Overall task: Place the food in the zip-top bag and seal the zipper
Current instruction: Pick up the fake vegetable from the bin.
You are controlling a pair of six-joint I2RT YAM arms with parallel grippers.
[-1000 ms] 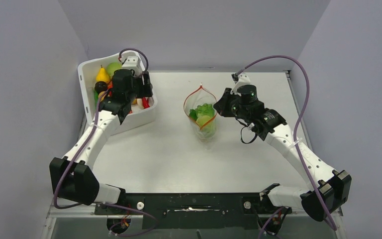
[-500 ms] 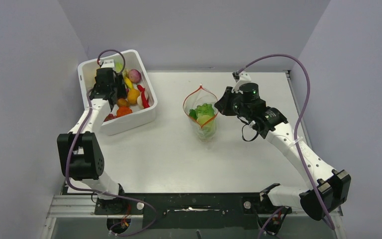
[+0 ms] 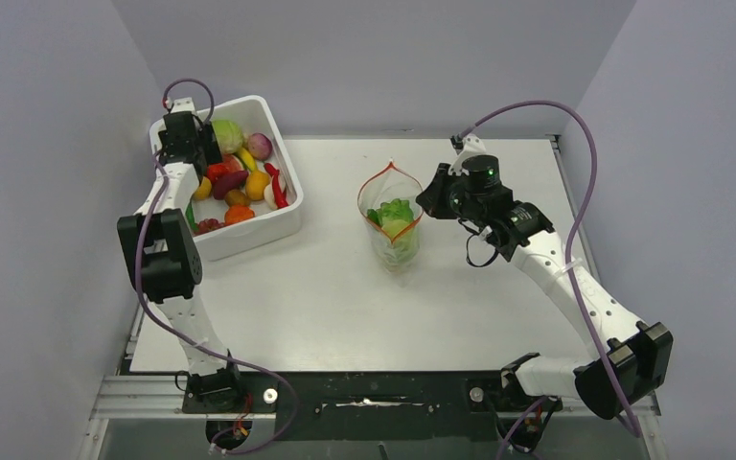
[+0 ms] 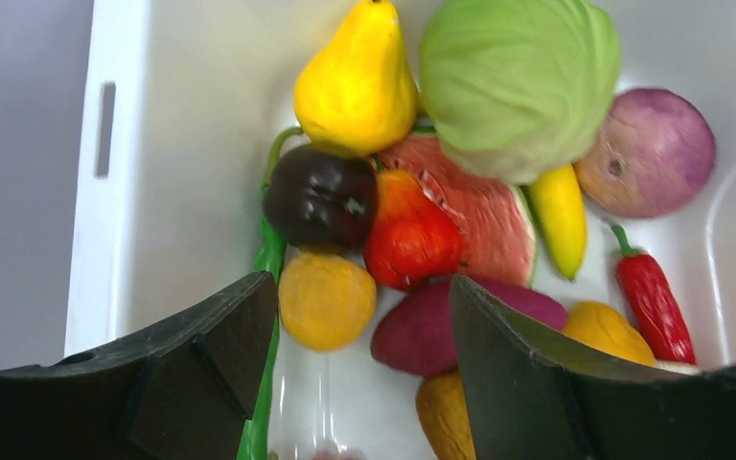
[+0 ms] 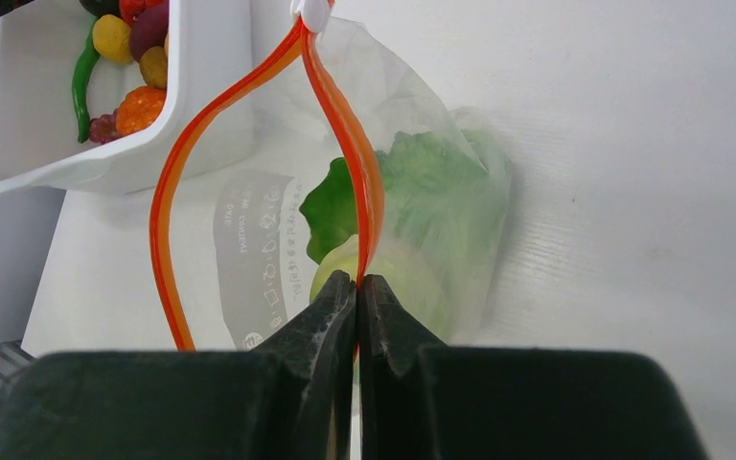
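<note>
The zip-top bag point(image 3: 390, 230) is being held upright near the middle of the tabletop point(image 3: 345, 307), its mouth gaping in a teardrop loop. The zipper point(image 5: 168, 192) is being pinched on the bag's right side by the clenched right end effector point(image 5: 356, 287). Ruffled green lettuce point(image 5: 422, 182) and a pale round fruit point(image 5: 404, 283) are being contained inside the bag. The left end effector point(image 4: 362, 285) is being held released, fingers spread, above the white tub point(image 3: 249, 235) at the far left, where a yellow pear point(image 4: 359, 81), a green cabbage point(image 4: 517, 81), a dark plum point(image 4: 321, 196) and a red chilli point(image 4: 652, 302) are lying heaped together.
</note>
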